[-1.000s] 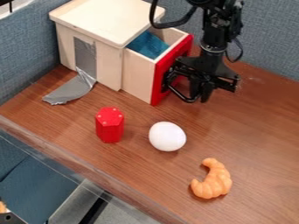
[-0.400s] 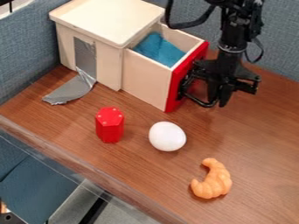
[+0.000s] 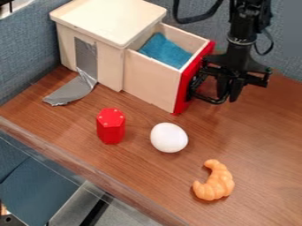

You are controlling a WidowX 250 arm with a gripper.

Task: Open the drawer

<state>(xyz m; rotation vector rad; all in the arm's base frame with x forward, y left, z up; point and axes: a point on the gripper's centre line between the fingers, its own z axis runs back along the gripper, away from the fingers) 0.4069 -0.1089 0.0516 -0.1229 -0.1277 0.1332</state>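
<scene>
End effector [image 3: 228,98] at the red front of the drawer [image 3: 150,79], grip state can't be told, drawer standing out from its wooden box [image 3: 109,20], blue cloth [image 3: 165,49] inside, white egg [image 3: 168,137] on desk [image 3: 147,176] nearby.

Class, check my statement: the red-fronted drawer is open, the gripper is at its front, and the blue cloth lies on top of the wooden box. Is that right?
Not quite: the camera view shows the blue cloth inside the drawer, not on top of the wooden box. The drawer is open, with the gripper at its front.
</scene>
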